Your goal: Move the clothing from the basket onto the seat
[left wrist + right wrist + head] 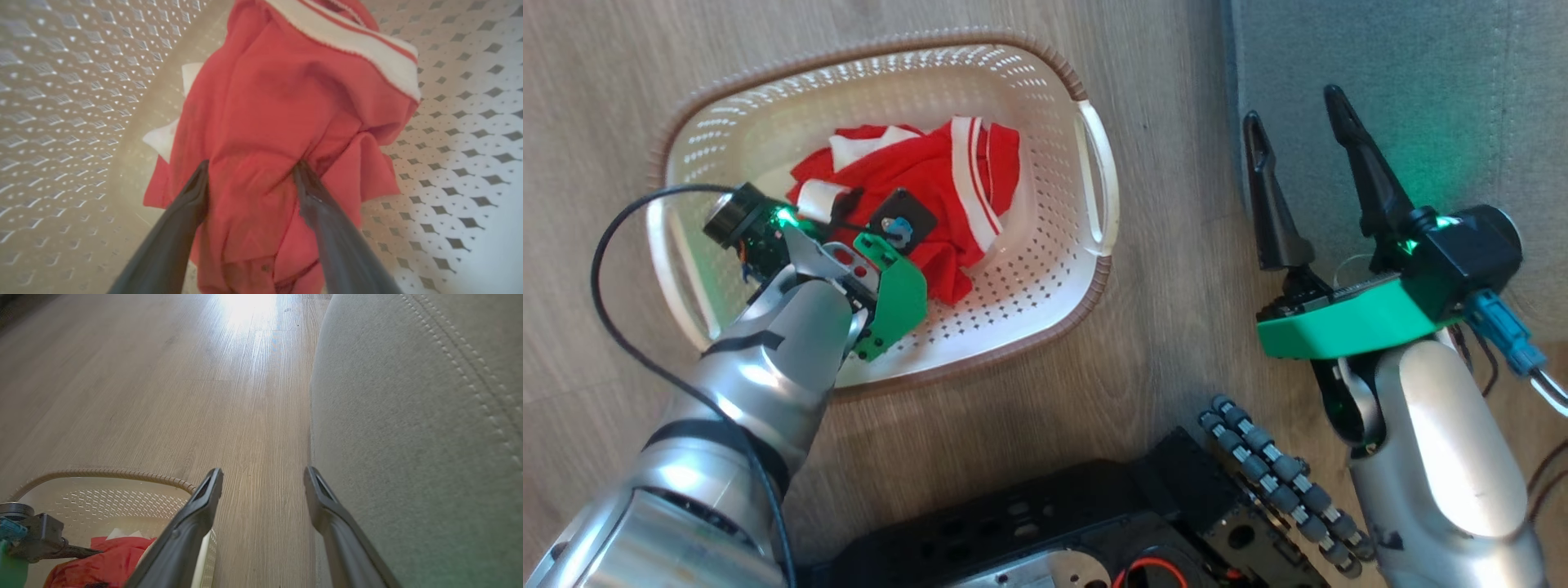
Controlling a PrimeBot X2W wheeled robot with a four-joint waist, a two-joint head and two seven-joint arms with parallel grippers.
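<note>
Wood-grain planks of the floor [163, 396] carried a bright glare where we looked. On them stood the basket [1037, 245], the red clothing [915, 175] heaped inside, close beside the grey-green seat [1421, 73]. Our left gripper [252, 165] stood wide, tips pressed on the cloth, gripping nothing. Our right gripper [1293, 106] hung spread and empty at the seat's edge.
</note>
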